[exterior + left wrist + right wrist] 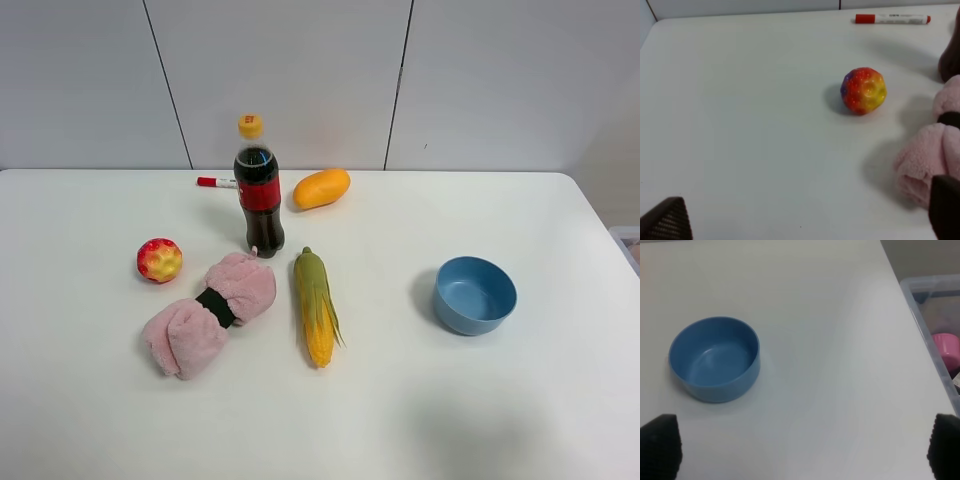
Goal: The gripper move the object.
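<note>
No arm shows in the exterior high view. My left gripper (805,219) is open and empty, with only its two dark fingertips in view. It hangs over bare table in front of a red-yellow dimpled ball (863,91) (159,260) and beside a rolled pink towel (927,162) (210,312). My right gripper (802,446) is open and empty, a short way from a blue bowl (715,358) (474,294), which is empty. A corn cob (316,305), a cola bottle (259,188) and a mango (321,188) stand mid-table.
A red-capped marker (217,182) (892,19) lies at the back of the white table (520,410). A clear plastic bin (927,315) holding a pink item (946,349) sits just off the table's right edge. The wall is behind.
</note>
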### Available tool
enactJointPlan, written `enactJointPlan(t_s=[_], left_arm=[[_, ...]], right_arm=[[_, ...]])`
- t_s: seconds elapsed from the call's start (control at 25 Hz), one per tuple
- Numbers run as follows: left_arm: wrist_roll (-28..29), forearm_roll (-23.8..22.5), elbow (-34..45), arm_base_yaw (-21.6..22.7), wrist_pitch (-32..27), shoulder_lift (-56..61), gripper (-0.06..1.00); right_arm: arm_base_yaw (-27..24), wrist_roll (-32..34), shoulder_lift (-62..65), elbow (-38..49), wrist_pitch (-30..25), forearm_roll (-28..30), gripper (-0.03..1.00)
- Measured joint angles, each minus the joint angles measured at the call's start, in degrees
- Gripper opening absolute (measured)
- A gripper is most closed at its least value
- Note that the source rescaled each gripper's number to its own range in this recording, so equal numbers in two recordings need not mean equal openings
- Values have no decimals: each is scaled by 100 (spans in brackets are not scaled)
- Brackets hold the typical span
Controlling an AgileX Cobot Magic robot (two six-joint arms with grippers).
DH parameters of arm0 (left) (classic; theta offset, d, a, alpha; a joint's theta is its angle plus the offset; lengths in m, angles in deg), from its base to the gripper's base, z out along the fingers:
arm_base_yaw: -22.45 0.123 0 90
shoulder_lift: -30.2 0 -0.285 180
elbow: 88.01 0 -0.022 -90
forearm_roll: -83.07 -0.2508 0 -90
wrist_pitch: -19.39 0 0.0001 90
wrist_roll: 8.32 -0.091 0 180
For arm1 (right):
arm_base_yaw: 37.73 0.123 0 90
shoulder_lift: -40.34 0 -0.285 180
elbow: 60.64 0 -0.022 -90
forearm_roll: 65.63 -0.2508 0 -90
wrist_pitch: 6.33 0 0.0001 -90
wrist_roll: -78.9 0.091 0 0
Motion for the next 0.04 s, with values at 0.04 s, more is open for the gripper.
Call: enactJointPlan(t_s=[0.04], left_arm=[[0, 0, 0, 0, 0, 0, 93]], right_arm=[[0, 0, 0, 0, 0, 0, 100]])
